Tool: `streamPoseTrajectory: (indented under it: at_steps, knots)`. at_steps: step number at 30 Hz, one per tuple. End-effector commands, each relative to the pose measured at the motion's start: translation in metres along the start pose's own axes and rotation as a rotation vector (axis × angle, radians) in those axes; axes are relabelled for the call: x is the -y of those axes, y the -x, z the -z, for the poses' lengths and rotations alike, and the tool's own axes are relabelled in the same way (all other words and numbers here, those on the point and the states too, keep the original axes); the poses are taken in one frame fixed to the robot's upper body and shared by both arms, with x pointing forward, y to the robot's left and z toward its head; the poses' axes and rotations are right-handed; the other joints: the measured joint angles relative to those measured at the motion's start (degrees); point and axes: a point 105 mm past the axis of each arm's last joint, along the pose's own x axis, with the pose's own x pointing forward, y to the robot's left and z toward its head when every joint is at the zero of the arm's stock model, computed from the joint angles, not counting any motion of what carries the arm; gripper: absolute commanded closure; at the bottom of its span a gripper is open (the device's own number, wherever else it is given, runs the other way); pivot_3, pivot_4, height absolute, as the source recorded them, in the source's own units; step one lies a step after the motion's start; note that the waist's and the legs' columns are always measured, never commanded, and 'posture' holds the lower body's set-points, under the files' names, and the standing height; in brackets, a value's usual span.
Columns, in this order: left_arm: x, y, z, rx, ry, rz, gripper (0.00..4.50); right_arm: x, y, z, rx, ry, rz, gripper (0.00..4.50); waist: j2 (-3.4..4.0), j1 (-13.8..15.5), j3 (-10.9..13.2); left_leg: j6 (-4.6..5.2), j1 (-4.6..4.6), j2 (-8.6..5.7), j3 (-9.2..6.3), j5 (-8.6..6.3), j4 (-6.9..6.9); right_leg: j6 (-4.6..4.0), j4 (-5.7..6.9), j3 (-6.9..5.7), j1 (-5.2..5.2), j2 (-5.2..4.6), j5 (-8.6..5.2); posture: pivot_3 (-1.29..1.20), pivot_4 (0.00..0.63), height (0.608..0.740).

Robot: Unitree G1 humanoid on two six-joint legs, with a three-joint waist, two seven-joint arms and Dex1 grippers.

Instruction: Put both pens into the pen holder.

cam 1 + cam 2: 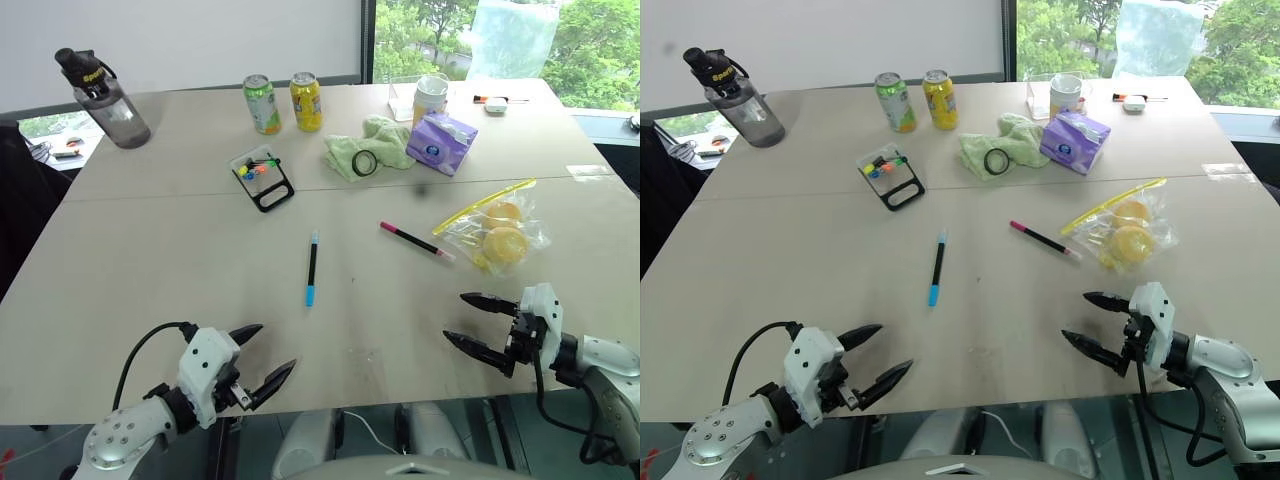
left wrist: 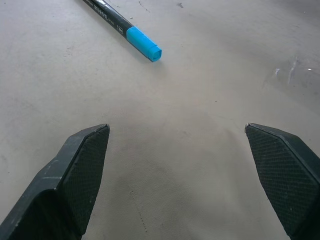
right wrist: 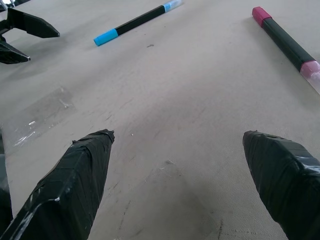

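Approach is the step in hand, as I judge it: neither pen is being held yet, and both grippers are hovering low over the near edge of the table (image 1: 150, 250). The left gripper (image 1: 262, 360) is standing with its two black fingers spread wide and gripping nothing, pointing toward the blue-ended pen (image 1: 312, 267), which is lying flat near the middle of the table with its light-blue end toward the robot. The right gripper (image 1: 470, 319) is likewise released, fingers apart and empty, aiming inward at the bare tabletop; the pink-ended pen (image 1: 410, 240) is lying slantwise beyond it, just beside a clear bag of yellow fruit (image 1: 497, 238). The pen holder (image 1: 260, 174) is sitting well beyond both pens, near two drink cans (image 1: 283, 102) and left of a green cloth (image 1: 370, 146). Nothing is inside-bound yet, so the task is looking barely begun. The next move is probably calling for the left gripper to be reaching forward and lowering so its fingers are straddling the slim barrel across its width, closing gently, since a thin round pen lying flat is likely to be rolling away.
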Motion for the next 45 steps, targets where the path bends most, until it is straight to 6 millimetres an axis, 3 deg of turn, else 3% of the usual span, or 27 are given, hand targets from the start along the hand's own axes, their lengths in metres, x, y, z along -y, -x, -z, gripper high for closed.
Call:
streamPoseTrajectory:
  at_steps: [1, 25, 32, 38, 41, 45]
  knots:
    - [0.003, 0.001, -0.004, 0.015, -0.028, 0.019, 0.00, -0.004, 0.001, -0.009, 0.016, 0.030, -0.017, 0.07, 0.00, 0.00, 0.00, 0.00, 0.00, 0.00, 0.00, 0.00, 0.00, 0.00, 0.00, 0.00, 0.00, 0.00, 0.00, 0.00, 0.150, 0.740]
    - [0.008, 0.001, -0.008, 0.041, -0.024, 0.065, 0.00, 0.002, -0.003, -0.007, 0.005, 0.071, 0.010, 0.07, -0.01, 0.01, 0.01, 0.00, 0.00, 0.00, 0.00, 0.00, 0.00, 0.00, 0.00, -0.01, 0.00, 0.01, 0.00, 0.00, 0.150, 0.740]
    - [0.008, 0.002, -0.043, 0.162, 0.025, 0.193, 0.00, 0.029, -0.031, -0.031, 0.006, 0.169, 0.080, 0.07, -0.01, -0.33, 0.04, -0.01, 0.02, 0.00, -0.03, 0.01, 0.02, 0.00, 0.05, -0.05, 0.00, 0.01, 0.00, 0.00, 0.150, 0.740]
    - [0.001, 0.012, -0.080, 0.232, 0.041, 0.339, 0.00, 0.066, -0.063, -0.056, 0.001, 0.210, 0.188, 0.07, 0.09, -0.76, 0.11, -0.23, -0.02, -0.02, -0.13, 0.14, 0.02, -0.01, 0.06, -0.15, -0.02, 0.01, 0.00, 0.00, 0.150, 0.740]
    - [-0.002, 0.014, -0.095, 0.251, 0.017, 0.377, 0.00, 0.083, -0.075, -0.058, -0.053, 0.196, 0.207, 0.07, 0.10, -0.82, 0.12, -0.28, -0.06, -0.07, -0.13, 0.16, 0.02, -0.01, 0.02, -0.12, -0.06, 0.00, 0.00, 0.00, 0.150, 0.740]
    - [0.000, 0.011, -0.100, 0.247, 0.007, 0.396, 0.00, 0.080, -0.087, -0.043, -0.208, 0.165, 0.129, 0.07, 0.12, -0.89, 0.14, -0.29, -0.22, -0.08, -0.14, 0.17, -0.02, -0.01, 0.01, -0.13, -0.27, 0.00, 0.00, 0.00, 0.150, 0.740]
